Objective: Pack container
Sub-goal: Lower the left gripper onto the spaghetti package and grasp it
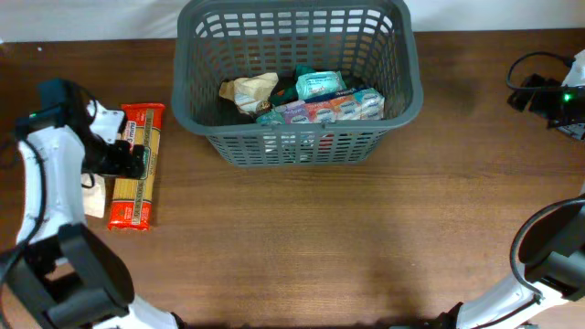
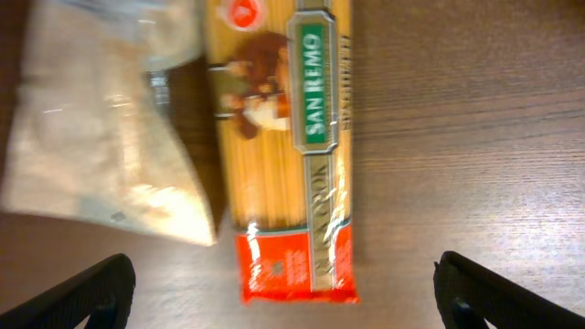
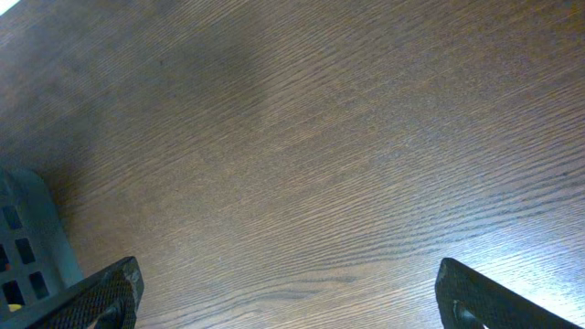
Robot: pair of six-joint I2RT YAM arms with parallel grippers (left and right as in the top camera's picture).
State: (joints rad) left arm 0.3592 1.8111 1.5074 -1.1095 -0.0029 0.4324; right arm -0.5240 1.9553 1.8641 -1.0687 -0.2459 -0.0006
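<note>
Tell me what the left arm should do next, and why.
Probably lower the left gripper onto the spaghetti packet and close: its open jaws straddle it, and it lies on the table, outside the container.

A dark brown wood-grain table [image 1: 302, 228] meets a white backdrop [image 1: 91, 18] along its far edge.

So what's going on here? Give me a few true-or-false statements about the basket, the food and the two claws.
1. The container already holds several packets. True.
2. The spaghetti pack lies inside the container. False: it lies on the table, outside the container.
3. The left gripper is open above the spaghetti pack. True.
4. The right gripper is holding a packet. False: it is open and empty, over bare wood.
</note>
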